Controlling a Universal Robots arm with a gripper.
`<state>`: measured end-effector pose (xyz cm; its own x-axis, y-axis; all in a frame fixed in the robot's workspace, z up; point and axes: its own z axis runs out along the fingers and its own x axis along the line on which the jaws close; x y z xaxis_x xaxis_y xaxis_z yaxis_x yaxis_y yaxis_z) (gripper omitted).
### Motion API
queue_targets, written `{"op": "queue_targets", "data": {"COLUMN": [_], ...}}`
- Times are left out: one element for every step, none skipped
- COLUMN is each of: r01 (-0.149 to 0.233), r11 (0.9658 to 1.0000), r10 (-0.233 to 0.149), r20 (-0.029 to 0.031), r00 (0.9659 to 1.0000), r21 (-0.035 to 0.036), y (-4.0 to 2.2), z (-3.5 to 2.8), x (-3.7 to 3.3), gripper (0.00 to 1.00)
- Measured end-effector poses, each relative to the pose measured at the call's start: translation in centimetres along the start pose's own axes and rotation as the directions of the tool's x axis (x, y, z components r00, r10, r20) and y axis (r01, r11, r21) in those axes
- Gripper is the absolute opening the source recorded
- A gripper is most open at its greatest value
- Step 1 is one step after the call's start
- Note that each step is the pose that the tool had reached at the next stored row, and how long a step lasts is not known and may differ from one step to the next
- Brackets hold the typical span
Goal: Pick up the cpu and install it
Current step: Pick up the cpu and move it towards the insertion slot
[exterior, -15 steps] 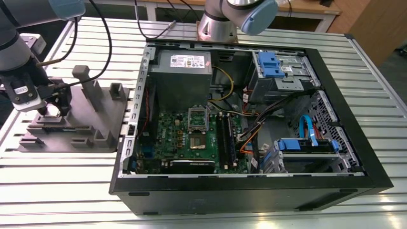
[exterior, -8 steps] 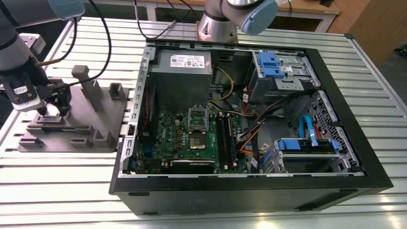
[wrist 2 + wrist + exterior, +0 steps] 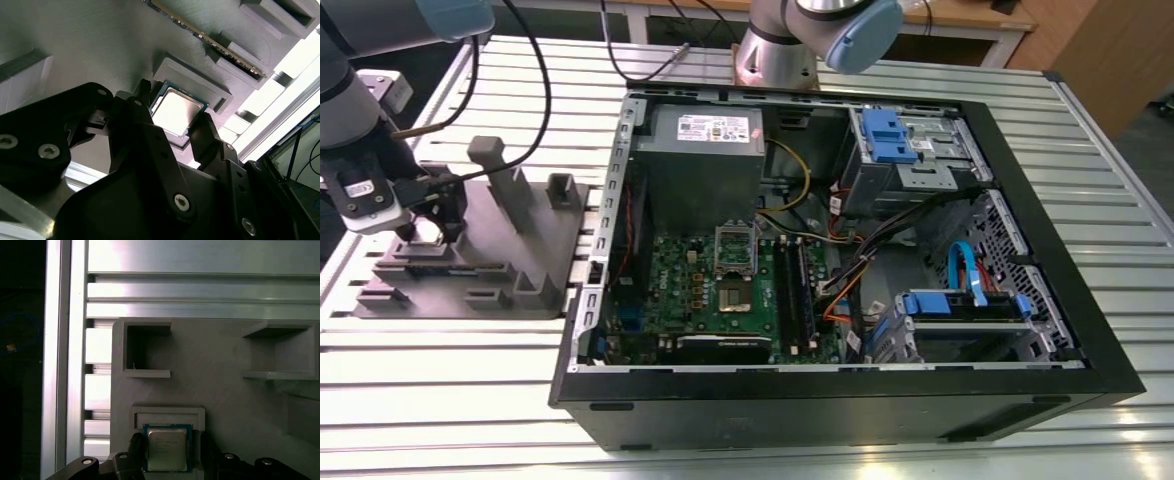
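The cpu is a small square chip with a shiny metal top. It lies flat in a shallow pocket of a grey holder block at the exterior view's left. My gripper is lowered over that pocket, its black fingers standing on either side of the chip. In the first wrist view a small gap shows between one finger and the chip's edge, so the jaws are open around it. The motherboard socket sits inside the computer case with its silver frame swung up.
The open black computer case lies on the slatted metal table, right of the holder block. Inside are a grey power supply, blue drive brackets and loose cables. A long thin card stands in another slot of the block.
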<state>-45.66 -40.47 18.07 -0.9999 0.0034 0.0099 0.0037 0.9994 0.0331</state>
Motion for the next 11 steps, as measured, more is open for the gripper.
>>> {"op": "queue_targets", "data": {"r01": [0.000, 0.000, 0.000, 0.000, 0.000, 0.000, 0.000, 0.000, 0.000, 0.000, 0.000], "r11": [1.0000, 1.0000, 1.0000, 1.0000, 1.0000, 1.0000, 1.0000, 1.0000, 1.0000, 1.0000, 1.0000], "r10": [0.000, 0.000, 0.000, 0.000, 0.000, 0.000, 0.000, 0.000, 0.000, 0.000, 0.000], "r20": [0.0000, -0.0001, -0.0001, -0.0001, 0.0000, -0.0001, -0.0001, -0.0001, 0.0000, -0.0001, -0.0001], "r00": [1.0000, 1.0000, 1.0000, 1.0000, 1.0000, 1.0000, 1.0000, 1.0000, 1.0000, 1.0000, 1.0000], "r21": [0.0000, 0.0000, -0.0001, -0.0001, -0.0001, 0.0000, 0.0000, -0.0001, -0.0001, -0.0001, 0.0000], "y": [0.00, -0.01, -0.02, -0.03, -0.03, -0.04, -0.04, -0.04, -0.04, -0.04, -0.04], "z": [0.00, 0.00, 0.00, 0.00, 0.00, 0.00, 0.00, 0.00, 0.00, 0.00, 0.00], "x": [0.00, 0.01, 0.01, 0.00, 0.00, 0.00, 0.01, 0.00, 0.00, 0.00, 0.00], "gripper": [0.57, 0.57, 0.57, 0.57, 0.57, 0.57, 0.57, 0.57, 0.59, 0.59, 0.65]}}
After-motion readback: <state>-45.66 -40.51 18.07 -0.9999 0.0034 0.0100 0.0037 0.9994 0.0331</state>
